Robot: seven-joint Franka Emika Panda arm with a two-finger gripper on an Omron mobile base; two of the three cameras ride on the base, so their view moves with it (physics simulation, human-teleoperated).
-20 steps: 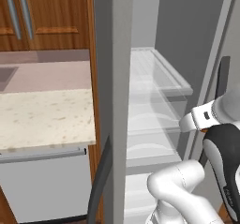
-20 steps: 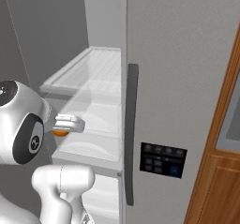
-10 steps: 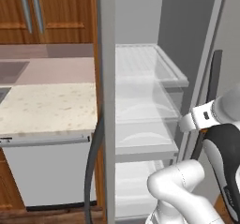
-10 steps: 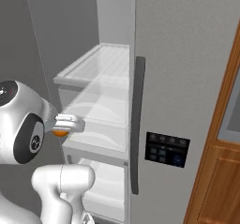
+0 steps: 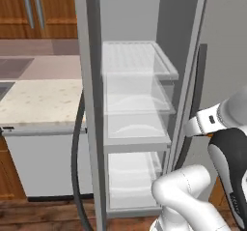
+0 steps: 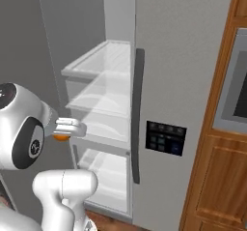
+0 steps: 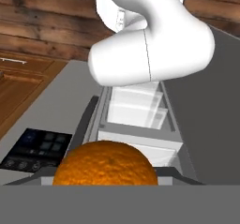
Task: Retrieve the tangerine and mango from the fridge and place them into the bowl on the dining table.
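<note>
A round orange tangerine [image 7: 105, 169] fills the bottom of the hand view, right at my gripper [image 7: 105, 183], which is shut on it. From the base views only a sliver of the tangerine [image 6: 60, 138] [image 5: 210, 135] shows under the white hand, held at chest height in front of the fridge [image 5: 91, 104]. The fridge's left door is swung open and its clear shelves [image 5: 137, 61] and drawers look bare. The right door [image 6: 178, 56] is closed. The mango, the bowl and the dining table are out of view.
A beige counter [image 5: 38, 99] over a white appliance [image 5: 43, 162] stands left of the fridge, with wooden cabinets [image 5: 29, 7] above. The open door's dark handle [image 5: 77, 162] hangs low at the left. A wall oven [image 6: 231, 90] in wooden casing is at the right.
The whole picture has shifted as the base drives: the fridge now sits further left in the left base view and smaller in both. The arm keeps its pose with the tangerine.
</note>
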